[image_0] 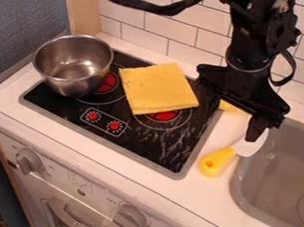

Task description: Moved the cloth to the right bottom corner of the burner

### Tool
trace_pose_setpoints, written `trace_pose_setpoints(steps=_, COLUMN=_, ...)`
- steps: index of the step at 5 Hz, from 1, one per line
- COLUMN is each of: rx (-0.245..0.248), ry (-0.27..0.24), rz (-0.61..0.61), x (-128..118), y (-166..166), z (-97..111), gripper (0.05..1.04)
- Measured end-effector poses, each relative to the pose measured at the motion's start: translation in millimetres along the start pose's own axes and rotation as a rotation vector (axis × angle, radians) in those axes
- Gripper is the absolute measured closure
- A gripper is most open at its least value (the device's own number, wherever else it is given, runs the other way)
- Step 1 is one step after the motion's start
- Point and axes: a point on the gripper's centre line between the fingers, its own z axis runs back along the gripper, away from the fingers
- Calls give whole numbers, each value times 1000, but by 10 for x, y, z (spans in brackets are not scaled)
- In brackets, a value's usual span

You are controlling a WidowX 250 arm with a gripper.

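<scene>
Cloth (158, 88) lies on the stovetop (178, 155), just left in view of the spread, empty gripper (233, 120).

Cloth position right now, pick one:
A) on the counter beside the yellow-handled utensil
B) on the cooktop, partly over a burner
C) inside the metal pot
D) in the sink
B: the yellow cloth lies on the black cooktop, with a burner's red centre showing past its near edge.
</scene>
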Motion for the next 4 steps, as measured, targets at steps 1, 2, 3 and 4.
trace_pose_setpoints(steps=1, rx=7, ry=27, rz=6, x=-45, y=11, z=-64, gripper=83)
trace_pose_setpoints(steps=2, rx=63, ry=60, rz=90, x=-49, y=325, z=-66, gripper=83)
trace_pose_setpoints(steps=3, rx=61, ry=68, rz=106, x=50, y=354, z=-82, gripper=83)
trace_pose_setpoints(steps=4, rx=43, ry=46, rz=155, x=244, y=455, z=-8, gripper=83)
